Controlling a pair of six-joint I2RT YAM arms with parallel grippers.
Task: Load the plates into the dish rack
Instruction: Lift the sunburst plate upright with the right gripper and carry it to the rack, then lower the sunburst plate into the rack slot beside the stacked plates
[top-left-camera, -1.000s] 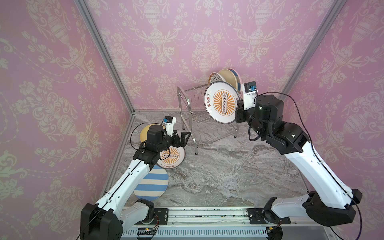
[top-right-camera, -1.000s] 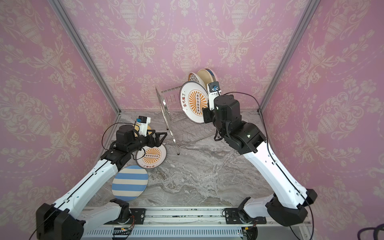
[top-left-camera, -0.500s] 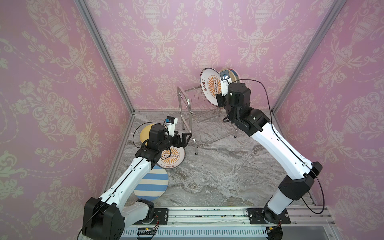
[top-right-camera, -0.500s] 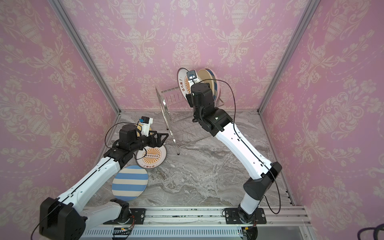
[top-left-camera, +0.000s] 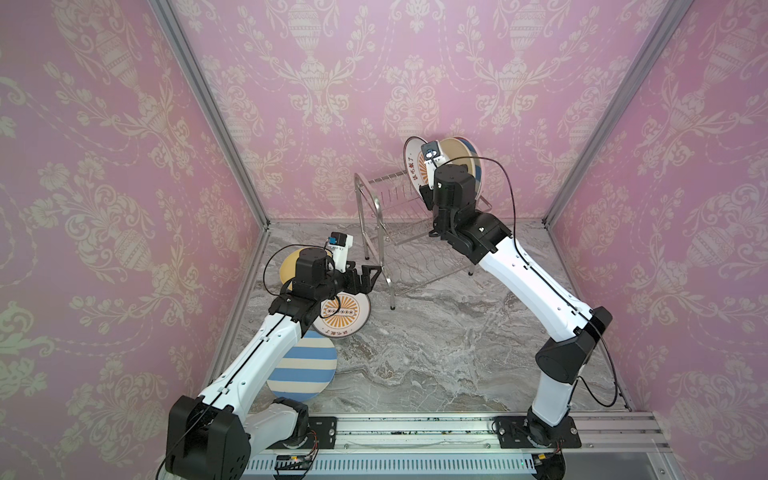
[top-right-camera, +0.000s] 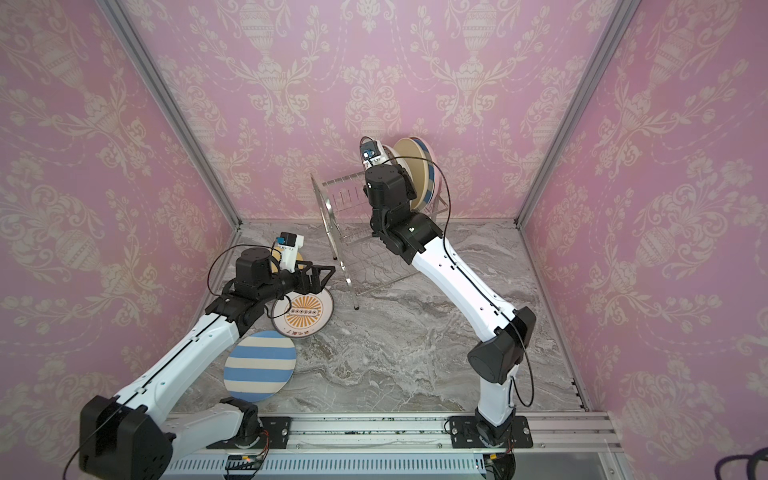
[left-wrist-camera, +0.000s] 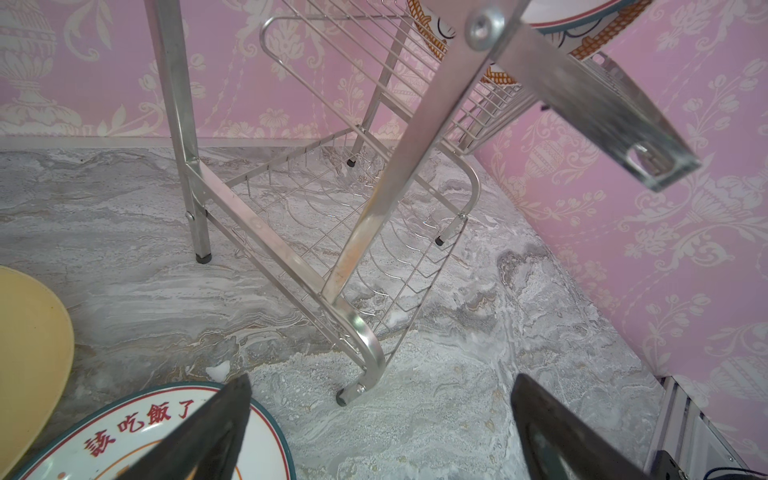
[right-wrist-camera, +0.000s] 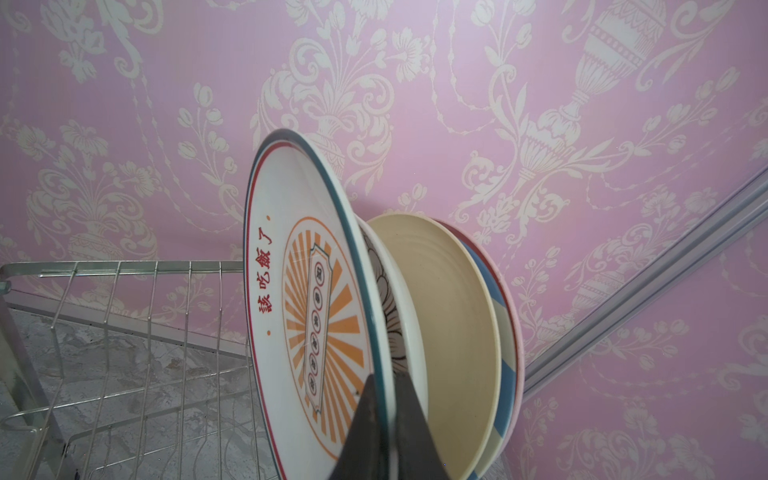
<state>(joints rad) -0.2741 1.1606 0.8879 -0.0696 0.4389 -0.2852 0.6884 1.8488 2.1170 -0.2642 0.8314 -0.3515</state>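
- Two grippers, unlike states: the right gripper is pinched tight on the lower rim of a sunburst plate, with one finger on each face.
- The left gripper stands wide apart and carries nothing.
- The gripped sunburst plate stands upright on edge over the upper tier of the dish rack, at the open end of the row of racked plates. Whether its lower edge sits in a slot is hidden.
- Racked row, in order away from the gripped plate, all upright on the rack's upper tier:
  - black-petal plate, just beside it;
  - beige plate;
  - blue-striped plate;
  - pink plate, of which only the rim shows.
- The rack's lower tier holds no plate in the left wrist view.
- The left gripper hangs just beside the rack's nearest foot, over the rim of a second sunburst plate lying flat on the marble table.
- Farther from the rack on that side:
  - a yellow plate, partly under the left arm;
  - a striped plate, flat and well apart from the rack.
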